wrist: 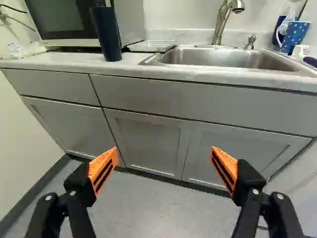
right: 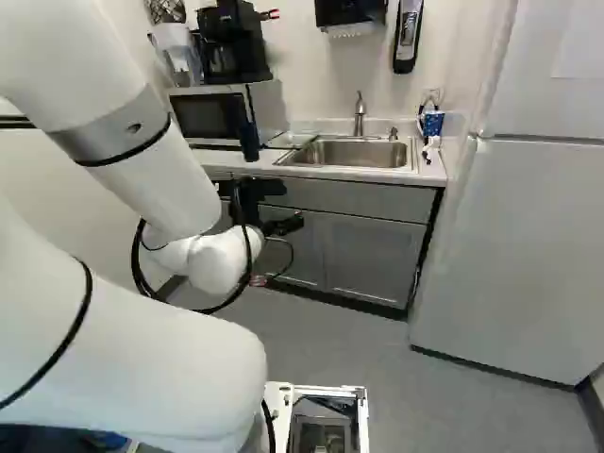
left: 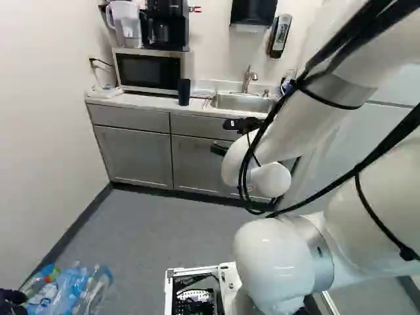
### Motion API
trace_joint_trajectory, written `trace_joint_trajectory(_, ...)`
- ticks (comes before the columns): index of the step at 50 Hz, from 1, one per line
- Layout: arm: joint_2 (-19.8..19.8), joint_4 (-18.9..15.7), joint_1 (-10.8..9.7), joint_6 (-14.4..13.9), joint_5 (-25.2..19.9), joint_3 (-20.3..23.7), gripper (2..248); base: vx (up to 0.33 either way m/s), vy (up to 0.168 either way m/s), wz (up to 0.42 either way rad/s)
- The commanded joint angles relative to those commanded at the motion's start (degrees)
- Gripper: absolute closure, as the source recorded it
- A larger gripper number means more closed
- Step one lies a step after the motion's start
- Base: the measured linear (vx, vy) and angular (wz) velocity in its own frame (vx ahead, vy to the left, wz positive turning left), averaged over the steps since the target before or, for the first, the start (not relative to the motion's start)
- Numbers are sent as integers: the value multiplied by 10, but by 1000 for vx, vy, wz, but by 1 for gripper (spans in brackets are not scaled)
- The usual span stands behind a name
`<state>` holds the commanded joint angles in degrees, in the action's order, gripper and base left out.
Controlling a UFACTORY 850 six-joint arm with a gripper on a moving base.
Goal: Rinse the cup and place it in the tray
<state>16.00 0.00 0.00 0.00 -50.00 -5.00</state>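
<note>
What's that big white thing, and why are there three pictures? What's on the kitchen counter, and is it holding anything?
The big white thing is a robot arm. Two pictures come from cameras behind it, one on its left and one on its right. The third comes from a camera on its wrist, looking along its gripper, which grabs things a bit like your finger and thumb.

On the counter stand a microwave and, near the front edge, a tall dark cup. A flat tray lies between the microwave and the sink, which is set into the counter.

The gripper is open, with nothing between its orange pads.
</note>
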Motion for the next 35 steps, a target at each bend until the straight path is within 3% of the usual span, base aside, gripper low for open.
trace_joint_trajectory(35, -1, 0, 0, 0, 0, -8, 3, 0, 0, 0)
